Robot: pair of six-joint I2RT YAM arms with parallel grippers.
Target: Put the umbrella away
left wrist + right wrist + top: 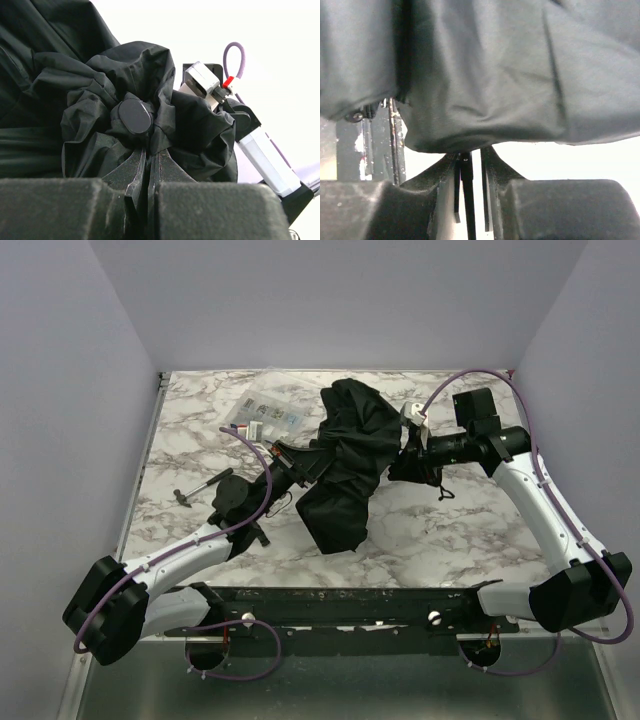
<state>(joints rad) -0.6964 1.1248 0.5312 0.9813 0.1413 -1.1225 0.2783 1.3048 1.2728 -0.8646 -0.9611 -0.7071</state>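
Note:
The umbrella (350, 455) is a crumpled mass of black fabric held above the middle of the marble table (450, 530), between the two arms. My left gripper (300, 462) meets its left side. In the left wrist view the left gripper (150, 151) is shut on bunched fabric (100, 100) just under an oval black cap (135, 116). My right gripper (408, 462) is at the umbrella's right side, with a thin loop (445, 490) hanging below. In the right wrist view the right gripper (470, 156) is nearly closed on a thin black rib, with the canopy (495, 75) draped above. The shaft is hidden.
A clear plastic compartment box (268, 412) lies at the back left of the table. A small black-handled tool (200, 485) lies at the left, beside the left arm. Grey walls enclose the back and both sides. The right arm's wrist camera (202, 82) shows behind the fabric.

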